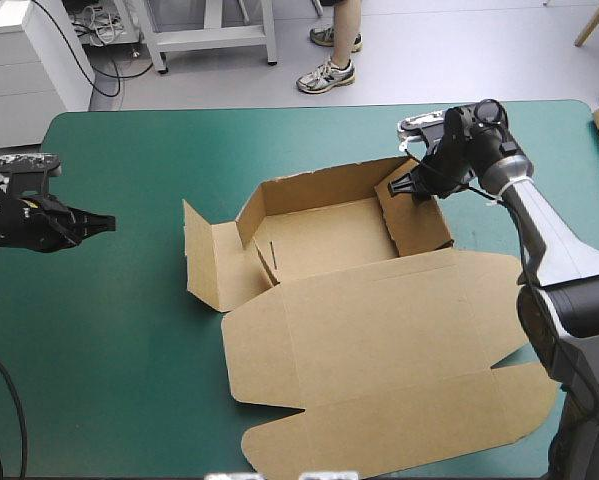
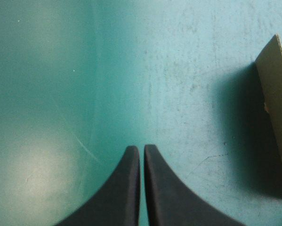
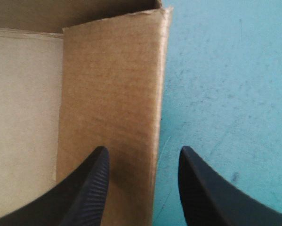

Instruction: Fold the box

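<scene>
The table with its teal-green cover takes up most of what I see, and the brown box sits on it a little right of the middle, half built. Its big lid panel lies flat, reaching from the tray toward the near edge of the table, with its side flaps spread out on the cover. Behind the lid the tray has its back wall and right wall standing up, while the left panel splays outward from the tray, not tucked in; I cannot tell whether it lies flat or leans. The right gripper is at the box's far right corner, above the top of the right wall. Its black fingers stand wide apart, one over the board on the tray side and the other over bare cover outside the box, with the wall's edge between them and nothing gripped. The left gripper hangs well to the left of the box over bare cover, pointing toward it, fingers drawn together with only a sliver between their tips, holding nothing.
</scene>
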You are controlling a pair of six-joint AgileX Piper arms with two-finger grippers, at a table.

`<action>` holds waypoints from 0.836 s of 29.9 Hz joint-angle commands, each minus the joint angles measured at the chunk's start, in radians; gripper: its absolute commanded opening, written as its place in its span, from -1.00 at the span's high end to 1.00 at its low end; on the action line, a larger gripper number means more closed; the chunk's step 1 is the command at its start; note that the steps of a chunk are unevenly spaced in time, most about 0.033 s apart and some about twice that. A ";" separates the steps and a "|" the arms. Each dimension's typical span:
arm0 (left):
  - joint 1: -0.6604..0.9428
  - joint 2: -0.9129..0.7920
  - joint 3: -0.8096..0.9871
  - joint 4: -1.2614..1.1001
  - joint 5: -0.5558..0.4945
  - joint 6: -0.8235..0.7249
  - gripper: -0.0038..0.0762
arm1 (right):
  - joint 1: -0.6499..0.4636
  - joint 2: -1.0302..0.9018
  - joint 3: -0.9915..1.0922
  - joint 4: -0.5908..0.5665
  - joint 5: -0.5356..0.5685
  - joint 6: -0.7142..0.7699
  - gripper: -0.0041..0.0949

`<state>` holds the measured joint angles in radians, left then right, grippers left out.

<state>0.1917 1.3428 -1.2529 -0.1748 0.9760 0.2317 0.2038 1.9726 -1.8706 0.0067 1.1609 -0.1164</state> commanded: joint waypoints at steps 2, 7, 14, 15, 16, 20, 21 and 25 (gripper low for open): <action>0.001 -0.026 -0.028 -0.029 -0.027 -0.002 0.88 | -0.004 -0.003 -0.021 0.003 -0.026 -0.015 0.05; 0.001 -0.026 -0.028 -0.054 -0.027 -0.002 0.88 | -0.004 0.024 -0.021 0.002 -0.007 -0.049 0.31; 0.001 -0.026 -0.028 -0.054 -0.027 -0.002 0.88 | -0.004 0.017 -0.025 0.009 0.008 -0.039 0.96; 0.001 -0.026 -0.028 -0.054 -0.027 -0.002 0.88 | -0.004 0.006 -0.027 0.008 0.008 -0.029 0.96; 0.001 -0.026 -0.028 -0.054 -0.027 -0.002 0.88 | -0.004 -0.003 -0.027 0.008 0.008 -0.027 0.96; 0.001 -0.020 -0.028 -0.051 -0.027 0.002 0.88 | -0.006 -0.049 -0.027 0.006 0.008 -0.024 0.96; 0.001 -0.015 -0.028 -0.051 -0.027 0.002 0.88 | -0.009 -0.065 -0.027 0.008 0.008 -0.024 0.96; 0.001 0.005 -0.028 -0.051 -0.027 0.002 0.77 | -0.045 -0.125 -0.027 0.045 0.008 -0.018 0.96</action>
<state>0.1925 1.3632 -1.2529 -0.2081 0.9843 0.2320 0.1934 1.9594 -1.8693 0.0224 1.1818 -0.1314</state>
